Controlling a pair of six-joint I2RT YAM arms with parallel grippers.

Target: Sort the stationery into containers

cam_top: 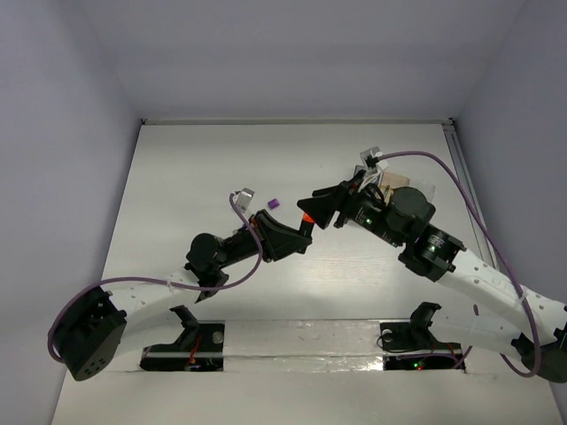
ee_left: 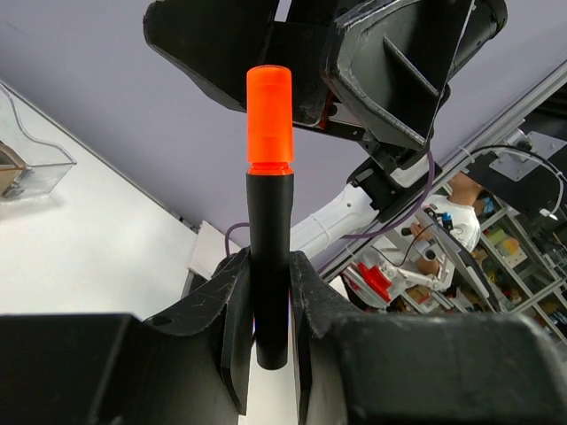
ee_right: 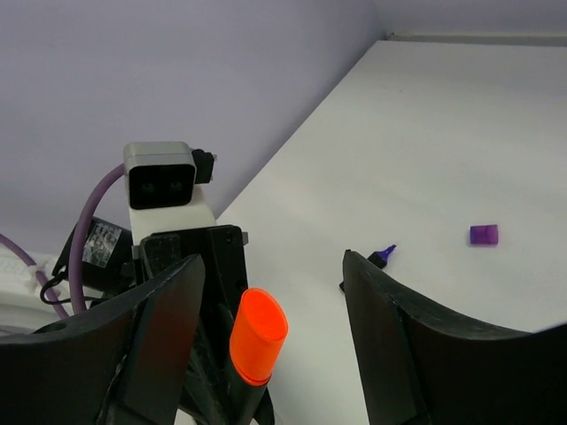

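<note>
My left gripper (cam_top: 299, 232) is shut on the black body of an orange-capped highlighter (ee_left: 269, 204) and holds it above the table with the orange cap (cam_top: 307, 218) pointing away from the jaws. My right gripper (cam_top: 315, 205) is open, and in the right wrist view the orange cap (ee_right: 258, 335) stands between its fingers (ee_right: 390, 336) without touching them. A loose purple cap (cam_top: 273, 203) lies on the table, also seen in the right wrist view (ee_right: 484, 234). An uncapped purple-tipped marker (ee_right: 383, 257) lies partly hidden behind a right finger. The clear box (ee_left: 31, 164) with a tan insert (cam_top: 391, 182) sits behind the right arm. The dark grey holder is out of view.
The white table (cam_top: 195, 177) is walled by lilac panels at the back and both sides. The left wrist camera (ee_right: 161, 181) and its purple cable sit just behind the held highlighter. The right arm (cam_top: 443, 252) covers most of the clear box.
</note>
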